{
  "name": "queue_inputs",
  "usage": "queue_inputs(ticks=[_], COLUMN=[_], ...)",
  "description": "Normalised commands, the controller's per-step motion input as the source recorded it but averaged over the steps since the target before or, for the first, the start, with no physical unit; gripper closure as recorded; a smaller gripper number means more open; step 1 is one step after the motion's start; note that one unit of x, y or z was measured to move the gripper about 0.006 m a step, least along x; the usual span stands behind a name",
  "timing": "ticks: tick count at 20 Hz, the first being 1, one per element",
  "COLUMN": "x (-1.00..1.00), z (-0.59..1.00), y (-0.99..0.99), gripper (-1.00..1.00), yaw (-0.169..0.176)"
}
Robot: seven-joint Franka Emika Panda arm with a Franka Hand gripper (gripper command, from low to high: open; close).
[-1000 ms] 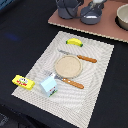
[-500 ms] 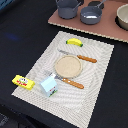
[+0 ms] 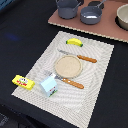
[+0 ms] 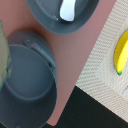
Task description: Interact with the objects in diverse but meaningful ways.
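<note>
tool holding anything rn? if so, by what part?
Cannot tell: too little of the tool shows in either view. The banana, carton and pots all sit free.

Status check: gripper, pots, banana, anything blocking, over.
Gripper partly in view. Two grey pots on the brown board, a white bottle inside one. Banana on the placemat. Nothing blocking seen.

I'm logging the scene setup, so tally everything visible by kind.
Pots: 2
Bowl: 1
Bottle in a pot: 1
Banana: 1
Round wooden plate: 1
Wooden-handled utensils: 2
Milk carton: 1
Yellow packet: 1
Placemat: 1
Total: 11
</note>
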Motion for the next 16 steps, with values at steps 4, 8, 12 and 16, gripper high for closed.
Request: queue_inputs(ticks=[4,8,12,16], x=[-0.57,-0.48,-0.6,-0.56], z=[-0.33,-0.31,-0.37,-0.17], y=[-0.47,-0.32,-0.35,-0.28], gripper=[-1.0,-1.0,-1.0,-1.0], yaw=[-0.035,-0.012,-0.009,-0.011])
